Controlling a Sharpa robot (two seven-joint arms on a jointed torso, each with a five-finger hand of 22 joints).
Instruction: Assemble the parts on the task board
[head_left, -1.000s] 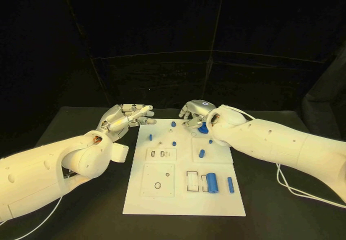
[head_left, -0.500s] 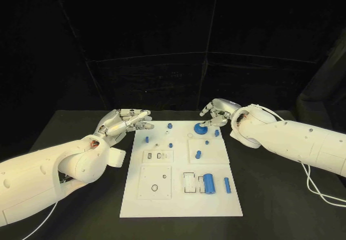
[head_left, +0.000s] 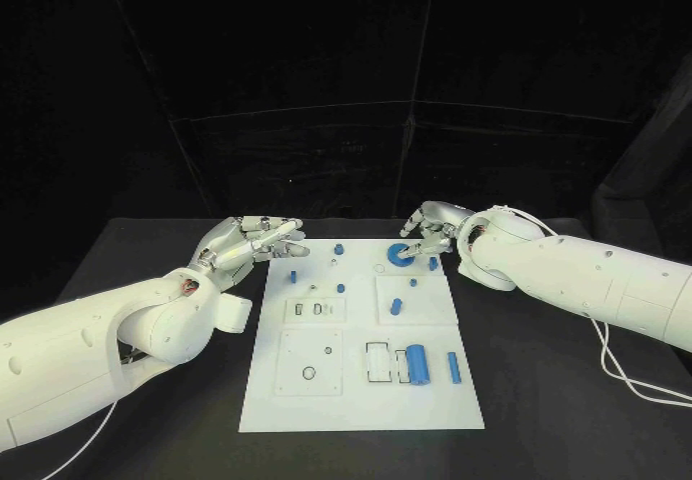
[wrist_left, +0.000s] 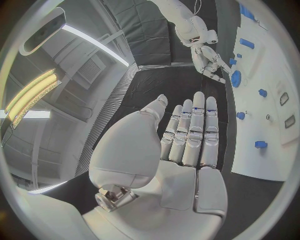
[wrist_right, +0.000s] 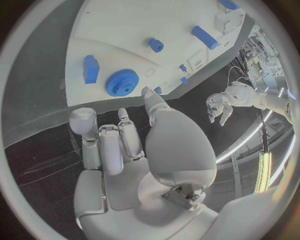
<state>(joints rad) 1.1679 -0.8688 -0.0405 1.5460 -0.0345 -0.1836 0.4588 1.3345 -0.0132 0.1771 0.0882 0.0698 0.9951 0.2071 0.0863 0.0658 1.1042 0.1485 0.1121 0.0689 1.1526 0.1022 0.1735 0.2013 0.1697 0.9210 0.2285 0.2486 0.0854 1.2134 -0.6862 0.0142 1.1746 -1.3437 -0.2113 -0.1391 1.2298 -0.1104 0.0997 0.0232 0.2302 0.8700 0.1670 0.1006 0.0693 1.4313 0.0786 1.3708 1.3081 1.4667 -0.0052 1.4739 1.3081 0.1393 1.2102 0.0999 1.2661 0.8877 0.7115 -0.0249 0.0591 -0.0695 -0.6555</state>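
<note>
The white task board (head_left: 361, 400) lies in the middle of the black table. A blue gear (head_left: 397, 257) sits near its far edge, also visible as the gear (wrist_right: 121, 82) beside a small blue block (wrist_right: 91, 69). My right hand (head_left: 433, 228) hovers just right of the gear, fingers hanging apart and holding nothing. My left hand (head_left: 257, 240) is off the board's far left corner, fingers straight and side by side (wrist_left: 187, 135), empty. A blue cylinder (head_left: 420, 363) and a blue bar (head_left: 453, 367) lie on the near right part. Small blue pegs (head_left: 291, 275) stand further back.
Several white rectangular recesses and frames (head_left: 381, 362) are set in the board's near half. Bare black table flanks the board on both sides. A white cable (head_left: 620, 375) trails from my right arm over the table at the right.
One second ago my right hand was over the board's far end. It has drawn back to the right; the gear still rests on the board. My left hand barely moved.
</note>
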